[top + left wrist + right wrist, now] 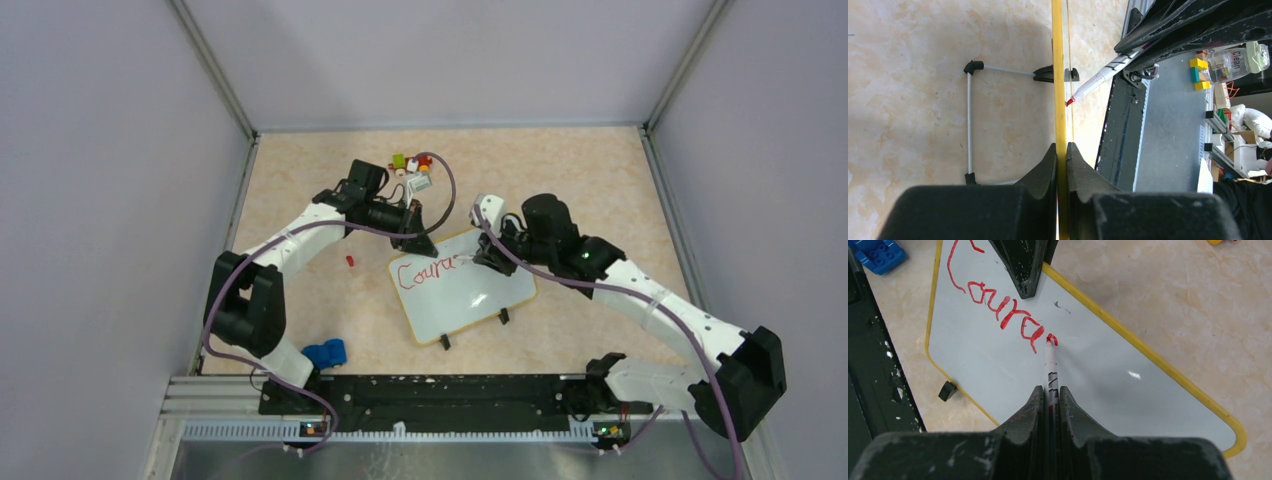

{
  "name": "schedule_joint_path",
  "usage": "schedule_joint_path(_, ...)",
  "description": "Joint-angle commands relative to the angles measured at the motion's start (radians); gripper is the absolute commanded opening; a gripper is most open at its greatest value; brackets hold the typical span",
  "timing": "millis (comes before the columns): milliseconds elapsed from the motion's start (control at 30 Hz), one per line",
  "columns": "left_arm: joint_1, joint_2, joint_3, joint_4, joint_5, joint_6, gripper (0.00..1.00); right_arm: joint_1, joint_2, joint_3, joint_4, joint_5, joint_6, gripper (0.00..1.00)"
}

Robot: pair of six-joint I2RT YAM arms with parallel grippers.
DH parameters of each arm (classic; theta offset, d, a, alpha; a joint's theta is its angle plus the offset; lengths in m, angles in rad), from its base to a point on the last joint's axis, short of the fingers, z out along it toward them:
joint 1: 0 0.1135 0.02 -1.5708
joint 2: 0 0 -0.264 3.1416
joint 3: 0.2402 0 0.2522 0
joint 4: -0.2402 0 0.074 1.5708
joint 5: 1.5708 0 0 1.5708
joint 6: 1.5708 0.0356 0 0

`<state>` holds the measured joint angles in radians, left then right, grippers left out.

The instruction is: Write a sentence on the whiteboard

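Red strokes of the sentence read "Coura" across the upper part of the whiteboard, which sat at a slant on the table between the two arms. Whether it lay flat or was propped on its wire stand could not be told from overhead.

The right gripper was clamped on a marker, jaws tight on the barrel. The marker's red tip touched the board just after the last "a". The left gripper was closed on the board's yellow rim at the far edge, just above the first letters, pinning the board.

The step in hand was judged to be the "g" of the first word. Recommended practice:

1. Hold tip pressure light and even. The surface is glossy, and a hard push could shift the board against the left clamp.
2. Maintain the left grip without relaxing or twisting.
3. Match the height and slope of the letters already written.
4. Lift the tip cleanly between letters.
5. Route the right wrist clear of wet ink to avoid smearing.
6. Reserve the bare lower area for the second line.
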<state>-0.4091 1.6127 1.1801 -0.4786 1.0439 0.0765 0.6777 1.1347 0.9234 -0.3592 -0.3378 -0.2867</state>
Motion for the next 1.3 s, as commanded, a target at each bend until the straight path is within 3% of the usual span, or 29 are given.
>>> schedule_joint_path(0, -0.016, 0.023, -0.035, -0.017, -0.021, 0.055, 0.00, 0.000, -0.026, -0.034, 0.004, 0.009, -0.014, 0.00)
schedule_joint_path(1267, -0.016, 0.025, -0.025, -0.022, -0.024, 0.054, 0.00, -0.017, -0.021, 0.049, 0.012, 0.090, -0.022, 0.00)
